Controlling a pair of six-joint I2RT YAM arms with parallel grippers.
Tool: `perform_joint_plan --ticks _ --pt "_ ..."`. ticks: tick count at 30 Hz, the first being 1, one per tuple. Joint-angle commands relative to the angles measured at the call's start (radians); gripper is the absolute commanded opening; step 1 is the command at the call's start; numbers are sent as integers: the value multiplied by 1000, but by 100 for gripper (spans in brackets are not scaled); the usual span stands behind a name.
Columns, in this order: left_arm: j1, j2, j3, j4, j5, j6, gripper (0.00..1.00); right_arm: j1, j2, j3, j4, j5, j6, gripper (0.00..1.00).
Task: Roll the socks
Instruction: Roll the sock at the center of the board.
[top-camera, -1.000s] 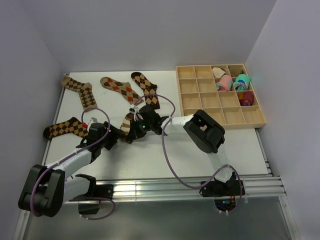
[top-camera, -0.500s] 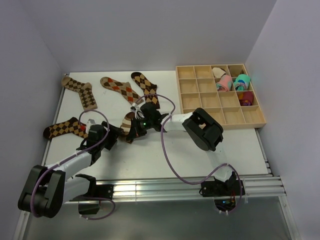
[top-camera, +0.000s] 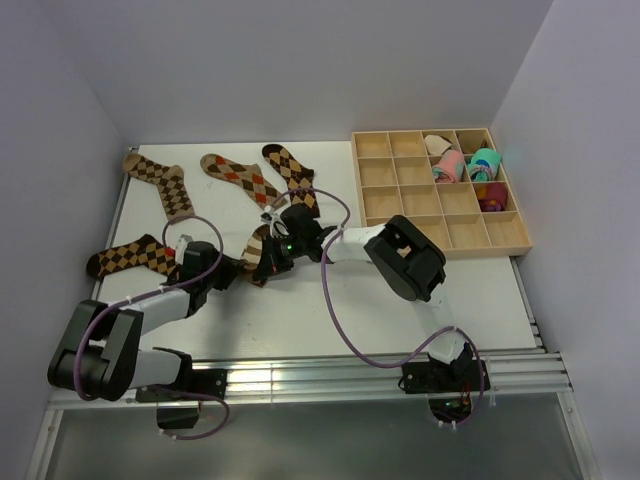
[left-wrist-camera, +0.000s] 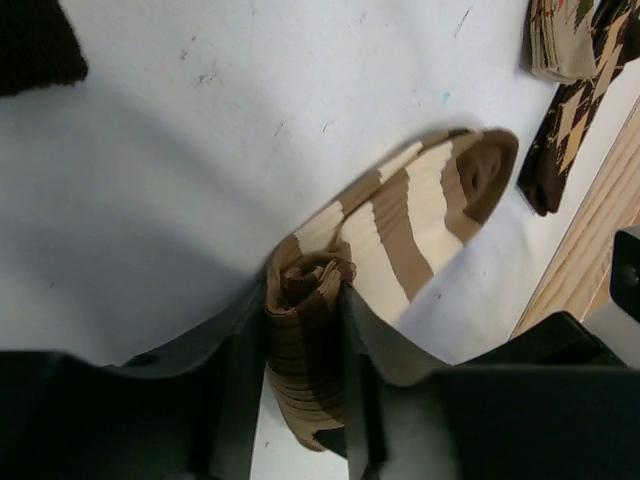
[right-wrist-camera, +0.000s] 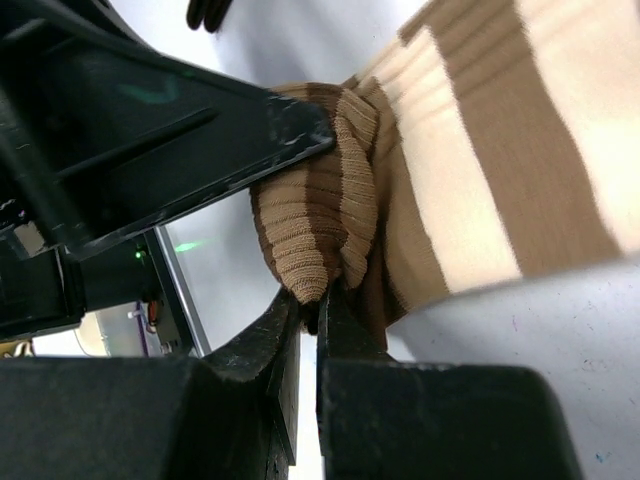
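Brown-and-cream striped sock, one end rolled tight, rest flat

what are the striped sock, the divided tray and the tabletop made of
Striped sock: knit fabric, probably a cotton blend, matte; fine ribs run across its bands.
Divided tray: pale wood, perhaps plywood, looks unvarnished; even tan colour and thin slat dividers.
Tabletop: smooth hard white surface, laminate or painted board; faint scuffs and specks show in the left wrist view.

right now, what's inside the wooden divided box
Pink and teal rolled bundles sit in the far-right compartments of the wooden box. Dividers hide their lower parts, so the count is unclear.
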Motion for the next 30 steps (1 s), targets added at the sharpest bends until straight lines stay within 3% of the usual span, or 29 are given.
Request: perform_joint_plan --ticks 1,7,14,18,26,30 --pt "-2 69 20 -120 -11 35 35 -4 23 -22 -80 44 -25 0" --pt "-4 165 112 -152 29 110 0 -2 -48 -90 -51 96 -25 1" --pt "-27 253 221 -222 50 203 0 9 -219 -189 -33 269 -100 38" --pt "-39 282 279 -280 67 259 0 39 -339 -255 -28 464 -215 49" --pt "-62 323 353 -351 77 315 0 185 -485 -351 120 778 -519 50" --pt "-66 334 369 -362 84 323 0 262 -464 -313 141 810 -625 50"
